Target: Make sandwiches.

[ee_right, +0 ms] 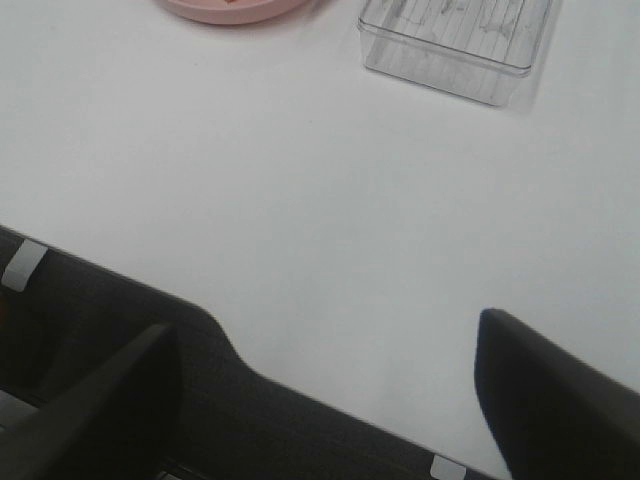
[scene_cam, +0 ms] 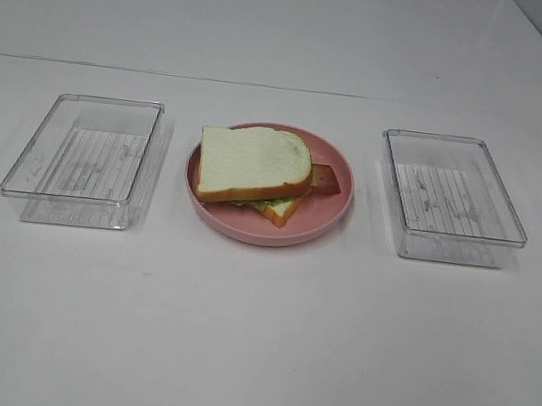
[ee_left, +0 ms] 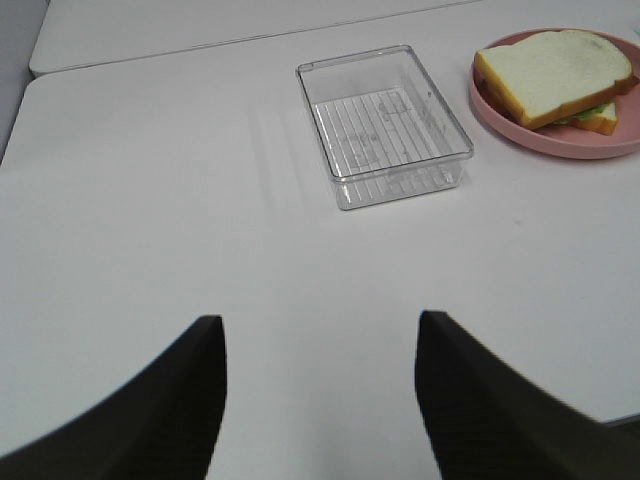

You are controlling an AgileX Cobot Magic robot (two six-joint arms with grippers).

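White tabletop (scene_cam: 251,342) carries a round pink plate (scene_cam: 336,204) at its centre, flanked by two clear plastic trays, one to the left (scene_cam: 82,146) and one to the right (scene_cam: 452,196); the sandwich (scene_cam: 256,166) sits stacked on the plate, while the left gripper (ee_left: 320,400) and right gripper (ee_right: 325,400) hover with fingers spread wide, holding nothing

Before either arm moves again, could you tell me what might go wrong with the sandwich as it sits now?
1. The sandwich is skewed: its top slice overhangs the lower one, so a nudge could slide it off.
2. A bacon strip pokes out toward the pink plate rim and could be dragged out.
3. The clear trays flank the plate closely; a wide approach might bump them.
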